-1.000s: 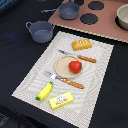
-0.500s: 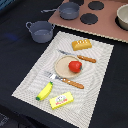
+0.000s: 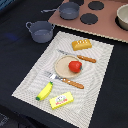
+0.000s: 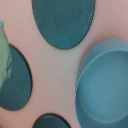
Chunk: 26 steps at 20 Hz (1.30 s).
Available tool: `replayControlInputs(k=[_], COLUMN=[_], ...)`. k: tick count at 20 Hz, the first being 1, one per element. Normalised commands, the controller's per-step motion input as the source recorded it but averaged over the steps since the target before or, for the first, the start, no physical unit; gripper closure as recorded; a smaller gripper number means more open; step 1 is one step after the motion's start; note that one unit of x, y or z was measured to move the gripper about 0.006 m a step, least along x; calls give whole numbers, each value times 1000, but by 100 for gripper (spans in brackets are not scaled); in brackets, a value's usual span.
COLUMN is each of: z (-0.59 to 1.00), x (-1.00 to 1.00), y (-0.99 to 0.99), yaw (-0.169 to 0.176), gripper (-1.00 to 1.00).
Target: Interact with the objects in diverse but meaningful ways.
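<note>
Dark desk (image 3: pixel 15 55) holds a striped mat with a tomato (image 3: pixel 75 66) at its centre — jaws aren't visible so can't tell their state, and I'd line up squarely over the pot (image 4: pixel 105 85) beside the burners (image 4: pixel 63 22) before dropping.

No arm, wrist housing or jaws visible in exterior view; a gripper finger shows at the wrist view's left edge.

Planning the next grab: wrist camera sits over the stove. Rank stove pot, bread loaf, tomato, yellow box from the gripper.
Gripper partly seen; placed by wrist view over stove.
1. Stove pot, below the camera.
2. Bread loaf, stove-side end of the mat.
3. Tomato, on plate mid-mat.
4. Yellow box, mat's far end.
</note>
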Motion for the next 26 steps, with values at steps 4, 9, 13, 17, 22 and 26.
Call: replayControlInputs(k=[4, 9, 13, 17, 22, 26], z=[274, 255, 173, 9, -2, -3], x=[751, 749, 722, 687, 441, 365], y=[-329, -343, -373, -517, -519, -524], yaw=[0, 0, 0, 1, 75, 107], gripper=[-100, -100, -100, -100, -100, -100])
